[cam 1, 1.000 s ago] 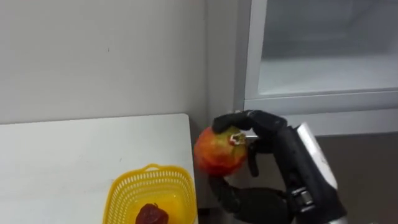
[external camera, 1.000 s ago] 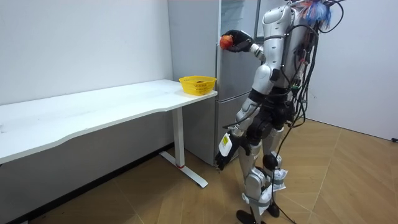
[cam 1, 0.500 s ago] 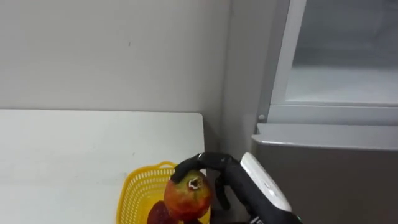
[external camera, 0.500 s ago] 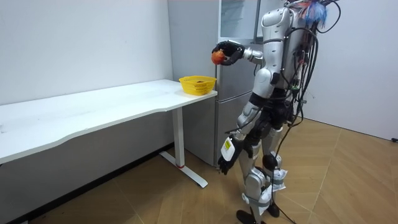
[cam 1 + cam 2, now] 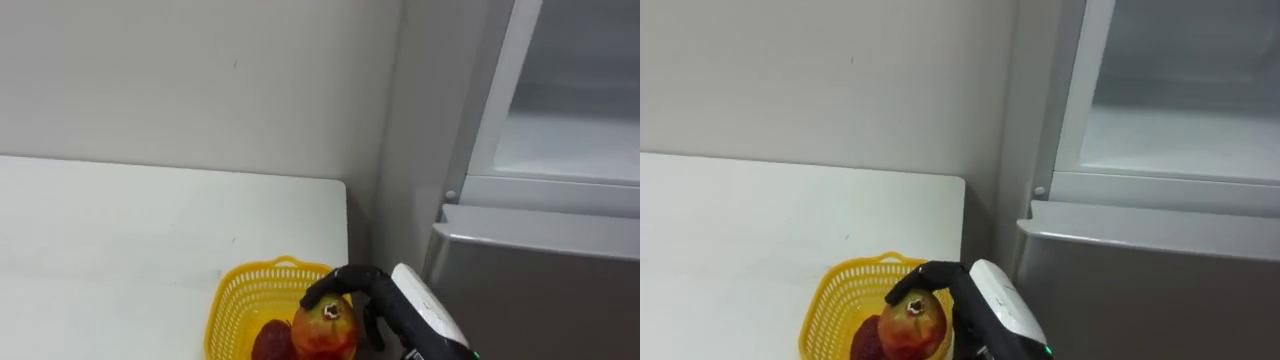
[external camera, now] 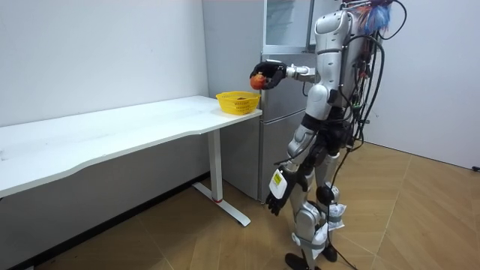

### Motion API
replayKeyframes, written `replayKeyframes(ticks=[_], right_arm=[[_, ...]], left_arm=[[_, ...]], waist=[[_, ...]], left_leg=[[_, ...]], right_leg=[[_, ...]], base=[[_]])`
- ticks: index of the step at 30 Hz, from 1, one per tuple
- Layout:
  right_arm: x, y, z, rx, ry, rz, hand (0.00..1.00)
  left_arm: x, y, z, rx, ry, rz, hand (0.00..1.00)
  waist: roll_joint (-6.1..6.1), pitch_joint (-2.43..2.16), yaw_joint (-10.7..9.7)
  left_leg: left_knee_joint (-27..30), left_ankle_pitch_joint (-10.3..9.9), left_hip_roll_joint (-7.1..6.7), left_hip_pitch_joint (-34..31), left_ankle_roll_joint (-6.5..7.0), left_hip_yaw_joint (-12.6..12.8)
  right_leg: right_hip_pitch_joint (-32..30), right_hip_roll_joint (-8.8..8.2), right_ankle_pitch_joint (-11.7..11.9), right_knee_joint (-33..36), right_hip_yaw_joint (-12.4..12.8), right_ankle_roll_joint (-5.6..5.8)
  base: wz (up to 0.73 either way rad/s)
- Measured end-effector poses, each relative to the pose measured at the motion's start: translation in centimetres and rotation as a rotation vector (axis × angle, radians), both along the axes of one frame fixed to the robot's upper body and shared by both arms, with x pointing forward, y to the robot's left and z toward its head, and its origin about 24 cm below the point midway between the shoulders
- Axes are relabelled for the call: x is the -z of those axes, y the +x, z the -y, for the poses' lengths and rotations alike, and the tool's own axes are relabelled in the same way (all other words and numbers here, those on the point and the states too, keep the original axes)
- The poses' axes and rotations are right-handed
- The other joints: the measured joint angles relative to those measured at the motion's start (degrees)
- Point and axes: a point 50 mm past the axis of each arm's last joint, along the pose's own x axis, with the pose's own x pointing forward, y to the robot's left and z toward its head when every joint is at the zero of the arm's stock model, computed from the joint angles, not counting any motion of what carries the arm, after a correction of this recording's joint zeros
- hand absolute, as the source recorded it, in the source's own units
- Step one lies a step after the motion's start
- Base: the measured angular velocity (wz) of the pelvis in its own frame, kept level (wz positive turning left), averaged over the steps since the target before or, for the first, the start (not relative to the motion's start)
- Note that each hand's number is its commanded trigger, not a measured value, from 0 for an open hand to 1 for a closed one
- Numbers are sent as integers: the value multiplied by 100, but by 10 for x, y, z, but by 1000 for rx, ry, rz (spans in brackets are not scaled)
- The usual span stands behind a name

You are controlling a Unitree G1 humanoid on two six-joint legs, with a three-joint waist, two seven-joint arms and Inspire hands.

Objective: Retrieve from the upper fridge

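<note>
A red-and-yellow round fruit point(image 5: 325, 330) hangs just over the right part of a yellow mesh basket point(image 5: 235, 300) on the white table's corner. My right hand point(image 5: 375, 290) comes in from the lower right, its fingers curled over the fruit's top. A dark red fruit point(image 5: 270, 342) lies inside the basket. In the room view the fruit point(image 6: 257, 81) is held out above the basket point(image 6: 238, 103), and my left hand point(image 6: 276, 196) hangs by my thigh. The open upper fridge compartment point(image 5: 565, 130) is at the upper right.
The white table point(image 5: 120, 230) stretches left along the wall. The grey lower fridge door point(image 5: 540, 290) stands close on the right of the basket, with a narrow gap between table edge and fridge. I stand on the wooden floor in front of the fridge.
My right hand has carried the fruit from in front of the fridge leftward and down to above the basket. My head view has turned toward the table.
</note>
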Motion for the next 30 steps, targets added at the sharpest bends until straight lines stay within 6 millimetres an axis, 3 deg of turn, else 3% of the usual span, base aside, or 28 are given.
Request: replayKeyframes(ticks=[4,11,13,30], right_arm=[[20,4,3,37,-9,-79,100],[24,4,3,43,-11,-98,100],[25,4,3,43,-10,-99,0],[25,4,3,48,-4,-98,0]], left_arm=[[0,0,1,4,-16,-10,0],[1,-1,2,6,-37,-26,0],[0,-1,2,6,-37,-24,0],[0,2,1,3,-9,-3,0]], waist=[[-10,3,69],[14,18,66],[12,17,63],[-4,3,56]], left_leg=[[-13,-1,-2,3,0,-21],[-7,-1,-7,-1,0,-33],[-2,-1,-8,1,0,-35],[55,-1,-5,8,0,-31]], right_leg=[[5,0,-3,0,5,5],[25,-2,-7,-16,3,4],[36,-2,-8,-23,1,6],[60,-4,-8,-3,1,7]], base=[[3],[0],[0],[0]])
